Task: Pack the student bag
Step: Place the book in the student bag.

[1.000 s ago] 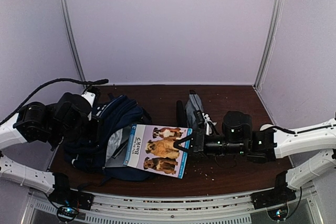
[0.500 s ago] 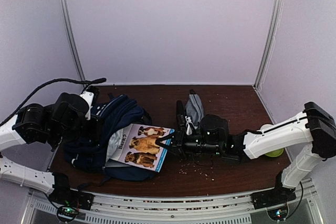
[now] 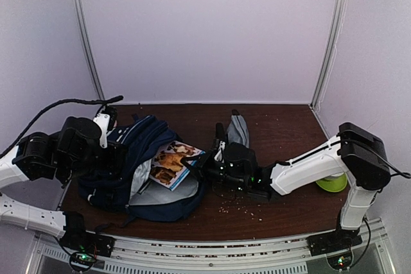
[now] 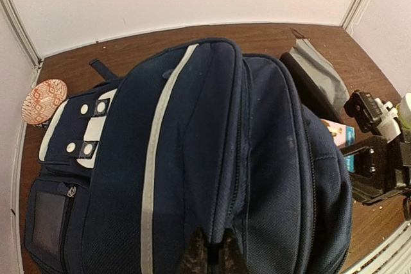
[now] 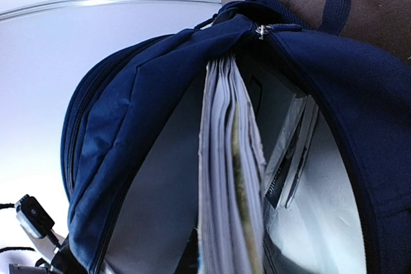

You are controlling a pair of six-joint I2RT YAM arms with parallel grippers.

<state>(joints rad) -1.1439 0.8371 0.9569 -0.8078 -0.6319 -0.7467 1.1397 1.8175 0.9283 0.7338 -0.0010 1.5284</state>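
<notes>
On the left half of table [image 3: 282,126], mouth facing right: bag [image 3: 151,142]. Pinched at its top fabric by left gripper [image 4: 209,256], jaws together on the cloth, holding the mouth up. Slid leftward over the last second: book [image 3: 168,162], mostly outside then, now half inside. Clamped on its right edge by right gripper [image 3: 200,162]. Probably needs pushing deeper, then releasing. Farther back, pouch [image 3: 239,129] not yet packed.

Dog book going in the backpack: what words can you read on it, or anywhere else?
On the book: dog pictures show, but its print is too small and blurred to read.
On the student bag: no words; its white patches are blank.
Nothing else has readable text.
</notes>
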